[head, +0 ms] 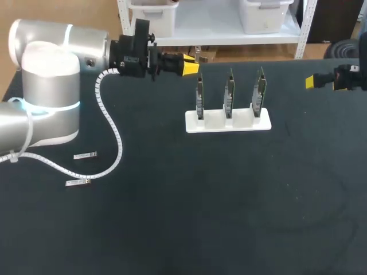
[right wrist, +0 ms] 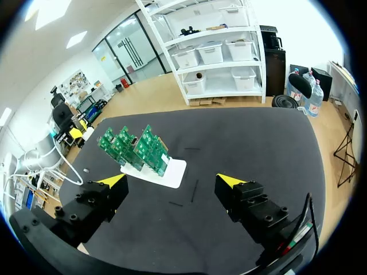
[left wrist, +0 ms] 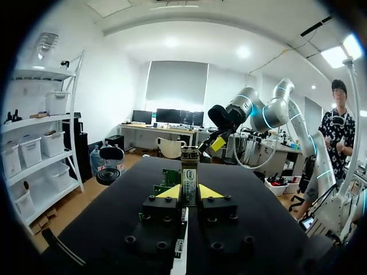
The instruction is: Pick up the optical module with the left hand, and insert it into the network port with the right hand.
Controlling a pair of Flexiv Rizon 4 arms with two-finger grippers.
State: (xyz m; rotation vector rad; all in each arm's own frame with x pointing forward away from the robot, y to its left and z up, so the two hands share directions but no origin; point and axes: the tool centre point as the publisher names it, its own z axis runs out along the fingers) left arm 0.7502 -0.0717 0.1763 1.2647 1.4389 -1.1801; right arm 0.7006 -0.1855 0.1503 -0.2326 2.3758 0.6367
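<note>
- The left arm [head: 45,86] sits nearest, its silver elbow over the left edge of the desk [head: 189,229]. A white coiled cable [head: 112,129] hangs from it and trails across the dark top.
- Just beside that cable lie two small silver pieces [head: 85,155], flat on the desk (probably spare modules, though they are too small to be sure).
- The left gripper [head: 189,65] is held above the far side, its fingers pinching the optical module [left wrist: 189,172], which points upward. I judge it is being offered for a handover.
- The white stand [head: 227,121] holds three green boards [head: 229,94] upright, presumably so they can be reached from above. The network ports themselves cannot be made out.
- The right gripper [head: 314,81] hangs at the far right, well apart from the module, its fingers [right wrist: 113,181] spread wide on nothing (its arm is cut off).
</note>
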